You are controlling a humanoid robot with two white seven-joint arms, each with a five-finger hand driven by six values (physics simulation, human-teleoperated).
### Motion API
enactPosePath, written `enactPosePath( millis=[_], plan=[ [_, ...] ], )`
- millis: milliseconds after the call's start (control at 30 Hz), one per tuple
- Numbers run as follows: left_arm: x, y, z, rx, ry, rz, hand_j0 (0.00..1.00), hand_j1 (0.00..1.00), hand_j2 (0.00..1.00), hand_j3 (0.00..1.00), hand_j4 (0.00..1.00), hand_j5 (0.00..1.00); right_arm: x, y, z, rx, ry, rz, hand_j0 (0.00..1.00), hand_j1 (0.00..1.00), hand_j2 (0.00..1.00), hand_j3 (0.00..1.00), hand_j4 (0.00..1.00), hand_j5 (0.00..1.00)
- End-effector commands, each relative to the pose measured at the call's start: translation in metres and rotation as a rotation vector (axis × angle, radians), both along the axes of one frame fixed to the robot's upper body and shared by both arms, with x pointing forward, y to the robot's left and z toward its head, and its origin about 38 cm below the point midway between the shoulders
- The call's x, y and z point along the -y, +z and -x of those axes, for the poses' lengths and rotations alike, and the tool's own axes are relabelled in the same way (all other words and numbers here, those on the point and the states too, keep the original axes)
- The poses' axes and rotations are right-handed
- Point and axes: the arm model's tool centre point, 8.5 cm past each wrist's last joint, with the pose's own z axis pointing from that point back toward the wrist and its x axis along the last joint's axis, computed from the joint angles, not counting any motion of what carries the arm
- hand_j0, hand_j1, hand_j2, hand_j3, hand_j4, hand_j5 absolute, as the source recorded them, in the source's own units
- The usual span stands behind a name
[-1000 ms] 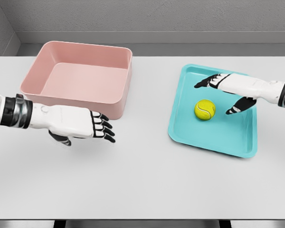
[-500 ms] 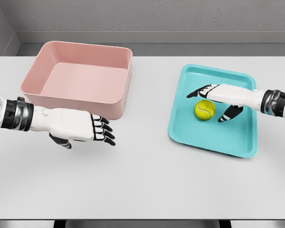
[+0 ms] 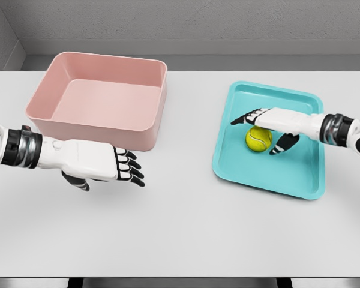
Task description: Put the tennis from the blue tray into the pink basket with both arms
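My right robot hand (image 3: 265,127) is spread over the tennis ball (image 3: 258,138) in the blue tray (image 3: 270,173) — fingers behind it, thumb in front, not yet closed. Risk: an off-centre squeeze rolls the ball away. Left robot hand (image 3: 102,167) hangs relaxed nr the pink basket (image 3: 102,99), above the counter (image 3: 180,228).

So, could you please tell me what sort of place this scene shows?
Probably a simulated tabletop test bench, not a lived-in room: a plain white table against bare grey walls, holding only a pink basket and a blue tray with a tennis ball.
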Motion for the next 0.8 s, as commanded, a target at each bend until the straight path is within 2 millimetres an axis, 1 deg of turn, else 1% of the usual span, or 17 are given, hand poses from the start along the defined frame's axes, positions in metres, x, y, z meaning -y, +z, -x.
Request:
enactPosePath(
  millis=[0, 133, 200, 367, 400, 500, 600, 767],
  plan=[
    [-0.0001, 0.0007, -0.0001, -0.002, 0.003, 0.004, 1.00, 1.00, 1.00, 1.00, 1.00, 1.00, -0.0033, -0.0084, 0.0012, -0.020, 0.003, 0.006, 0.97, 0.97, 0.97, 0.97, 0.97, 0.97],
    [-0.0005, 0.0006, -0.0004, -0.002, 0.005, 0.004, 1.00, 1.00, 1.00, 1.00, 1.00, 1.00, -0.0030, -0.0072, 0.0003, -0.017, 0.002, 0.006, 0.94, 0.94, 0.94, 0.94, 0.94, 0.94],
    [-0.0007, -0.0017, 0.0006, -0.007, 0.005, 0.003, 1.00, 1.00, 1.00, 1.00, 1.00, 1.00, -0.0003, -0.0092, -0.0002, -0.022, -0.004, 0.009, 0.89, 0.89, 0.89, 0.89, 0.89, 0.89],
    [-0.0015, -0.0039, 0.0016, -0.013, 0.007, 0.002, 1.00, 1.00, 1.00, 1.00, 1.00, 1.00, 0.0015, -0.0097, -0.0003, -0.023, -0.006, 0.011, 0.85, 0.85, 0.85, 0.85, 0.85, 0.85],
    [-0.0015, -0.0039, 0.0016, -0.013, 0.007, 0.002, 1.00, 1.00, 1.00, 1.00, 1.00, 1.00, 0.0010, -0.0094, -0.0002, -0.023, -0.005, 0.011, 0.83, 0.83, 0.83, 0.83, 0.83, 0.83],
    [-0.0021, -0.0038, 0.0016, -0.013, 0.008, 0.001, 1.00, 1.00, 1.00, 1.00, 1.00, 1.00, 0.0015, -0.0097, -0.0003, -0.023, -0.006, 0.011, 0.80, 0.80, 0.80, 0.80, 0.80, 0.80],
    [-0.0021, -0.0038, 0.0016, -0.013, 0.008, 0.001, 1.00, 1.00, 1.00, 1.00, 1.00, 1.00, 0.0001, -0.0138, 0.0016, -0.033, 0.001, 0.018, 0.73, 0.73, 0.73, 0.73, 0.73, 0.73],
    [-0.0022, -0.0043, 0.0019, -0.015, 0.008, 0.001, 1.00, 1.00, 1.00, 1.00, 1.00, 1.00, -0.0009, -0.0149, 0.0024, -0.036, 0.005, 0.019, 0.65, 0.65, 0.65, 0.65, 0.65, 0.65]
  ],
)
